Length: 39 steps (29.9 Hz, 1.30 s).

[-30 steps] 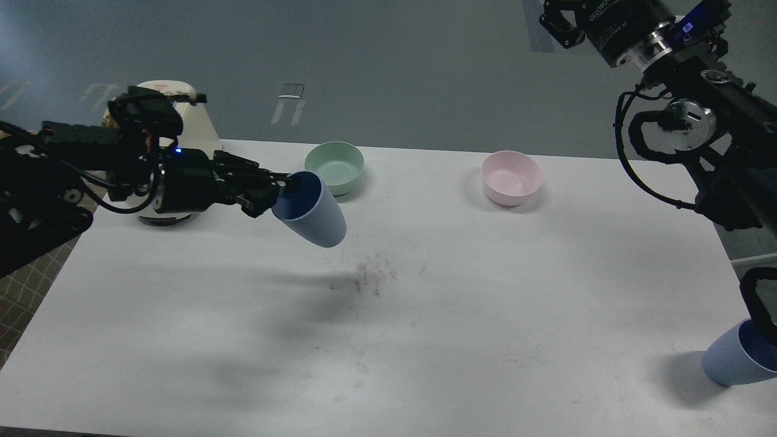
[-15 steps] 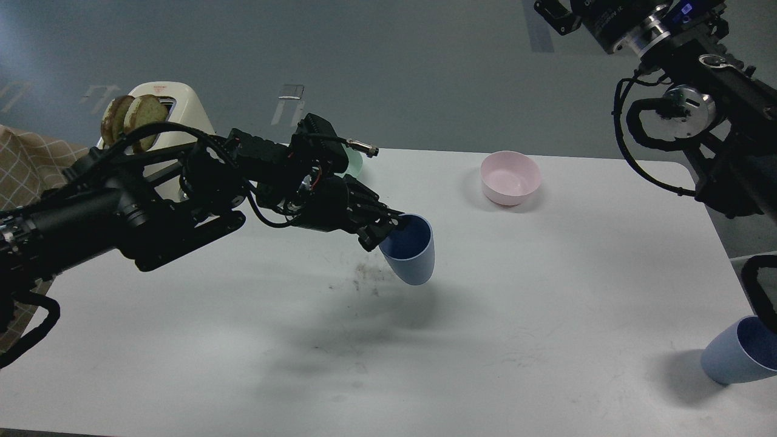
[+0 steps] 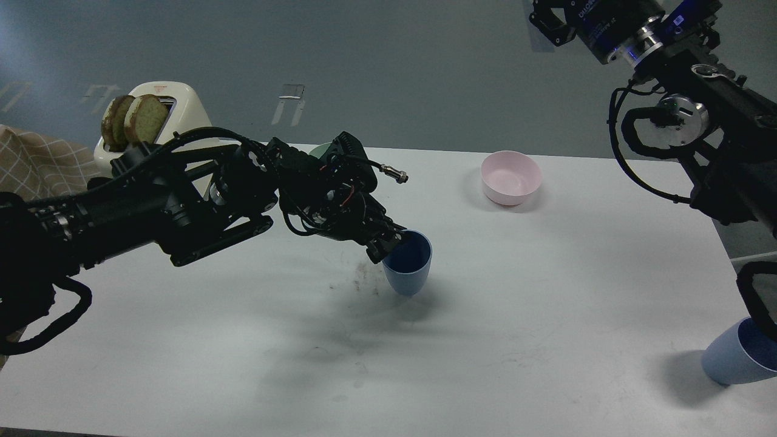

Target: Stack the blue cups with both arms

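My left gripper (image 3: 388, 244) is shut on the rim of one blue cup (image 3: 408, 267). It holds the cup almost upright, mouth up, near the middle of the white table (image 3: 516, 291), with its base at or just above the top. The second blue cup (image 3: 731, 355) is tilted at the table's near right corner, its mouth towards the frame edge. A black looped part of my right arm (image 3: 759, 297) reaches down to its rim. The right gripper's fingers are cut off by the frame edge.
A pink bowl (image 3: 510, 176) stands at the back right of centre. A mint-green bowl (image 3: 318, 149) is mostly hidden behind my left arm. A white toaster (image 3: 173, 112) with bread slices stands at the back left. Dark smudges (image 3: 364, 282) mark the table.
My left arm has swung right and forward with the blue cup, turned it upright and lowered it towards the table centre. The right cup has barely moved.
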{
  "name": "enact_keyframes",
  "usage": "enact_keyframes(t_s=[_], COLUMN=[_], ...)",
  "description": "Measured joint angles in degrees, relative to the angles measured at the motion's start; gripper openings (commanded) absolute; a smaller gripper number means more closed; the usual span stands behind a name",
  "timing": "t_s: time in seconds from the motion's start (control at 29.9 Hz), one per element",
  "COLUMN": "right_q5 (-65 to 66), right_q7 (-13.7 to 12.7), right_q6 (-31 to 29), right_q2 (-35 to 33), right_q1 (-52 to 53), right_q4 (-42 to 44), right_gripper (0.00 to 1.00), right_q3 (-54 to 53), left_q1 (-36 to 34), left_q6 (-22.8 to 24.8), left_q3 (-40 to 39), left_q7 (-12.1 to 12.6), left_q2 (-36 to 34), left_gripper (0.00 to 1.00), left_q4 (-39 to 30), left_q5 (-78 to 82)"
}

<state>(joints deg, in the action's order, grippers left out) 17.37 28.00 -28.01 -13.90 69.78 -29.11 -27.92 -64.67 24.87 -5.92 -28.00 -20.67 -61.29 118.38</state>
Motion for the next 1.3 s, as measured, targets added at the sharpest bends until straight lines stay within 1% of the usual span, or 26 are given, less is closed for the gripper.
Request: enact_keyframes(t_s=[0.03, 0.13, 0.17, 0.23, 0.33, 0.37, 0.4, 0.47, 0.5, 0.54, 0.57, 0.6, 0.64, 0.7, 0.87, 1.07, 1.14, 1.3], right_q5=[0.00, 0.00, 0.00, 0.00, -0.02, -0.04, -0.05, -0.05, -0.05, -0.05, -0.06, -0.06, -0.06, -0.07, -0.21, -0.25, -0.24, 0.61], right_q7=[0.00, 0.00, 0.00, 0.00, 0.00, 0.00, 0.00, 0.00, 0.00, 0.00, 0.00, 0.00, 0.00, 0.00, 0.00, 0.00, 0.00, 0.00], right_q6=[0.00, 0.00, 0.00, 0.01, 0.00, 0.00, 0.00, 0.00, 0.01, 0.01, 0.01, 0.01, 0.01, 0.02, 0.02, 0.02, 0.01, 0.00], right_q2=[0.00, -0.01, -0.05, -0.13, -0.14, -0.15, -0.17, -0.17, -0.18, -0.21, -0.23, -0.26, -0.31, -0.47, -1.48, -5.35, -7.72, -17.28], right_q1=[-0.03, -0.07, -0.10, -0.15, -0.17, -0.17, -0.17, -0.17, -0.17, -0.17, -0.18, -0.17, -0.17, -0.17, -0.18, -0.16, 0.01, 0.72], right_q4=[0.00, 0.01, -0.01, -0.04, -0.09, -0.10, -0.10, -0.10, -0.10, -0.10, -0.10, -0.10, -0.10, -0.14, -0.40, -2.21, -4.20, -11.66], right_gripper=[1.00, 1.00, 1.00, 1.00, 1.00, 1.00, 1.00, 1.00, 1.00, 1.00, 1.00, 1.00, 1.00, 1.00, 1.00, 1.00, 1.00, 1.00], right_q3=[0.09, 0.22, 0.26, 0.30, 0.32, 0.32, 0.32, 0.36, 0.38, 0.39, 0.40, 0.41, 0.41, 0.41, 0.41, 2.52, 5.63, 14.51], left_q1=[-0.01, 0.31, 0.43, 0.53, 0.52, 0.48, 0.44, 0.40, 0.37, 0.36, 0.33, 0.30, 0.26, 0.07, -1.90, -2.88, -2.84, -1.44], left_q6=[0.01, 0.09, 0.13, 0.16, 0.34, 0.45, 0.53, 0.59, 0.60, 0.61, 0.61, 0.61, 0.62, 0.62, 0.43, 0.26, 0.43, -0.53], left_q3=[0.05, 0.11, 0.12, 0.12, 0.12, 0.12, 0.11, 0.04, -0.04, -0.14, -0.22, -0.28, -0.36, -0.48, -1.12, -8.28, -10.86, -15.02], left_q7=[0.00, 0.00, 0.00, 0.00, 0.00, 0.00, 0.00, 0.00, 0.00, 0.00, 0.00, 0.00, 0.00, 0.00, 0.01, 0.00, 0.01, 0.01], left_q2=[0.01, 0.02, 0.02, 0.02, 0.04, 0.04, 0.04, 0.03, -0.07, -0.29, -0.53, -0.71, -0.90, -1.28, -4.19, -9.64, -11.37, -14.61], left_gripper=[0.00, 0.05, 0.11, 0.18, 0.33, 0.41, 0.44, 0.57, 0.62, 0.68, 0.80, 0.83, 0.89, 0.94, 0.97, 0.98, 0.98, 0.98], left_q4=[0.01, 0.02, 0.03, 0.03, 0.03, 0.00, -0.05, -0.17, -0.28, -0.43, -0.58, -0.69, -0.82, -1.24, -2.57, -4.74, -4.52, -3.07], left_q5=[0.00, -0.18, -0.26, -0.46, -0.68, -0.74, -0.76, -0.78, -0.80, -0.94, -1.24, -1.67, -2.51, -4.74, -10.82, -25.53, -32.24, -52.30])
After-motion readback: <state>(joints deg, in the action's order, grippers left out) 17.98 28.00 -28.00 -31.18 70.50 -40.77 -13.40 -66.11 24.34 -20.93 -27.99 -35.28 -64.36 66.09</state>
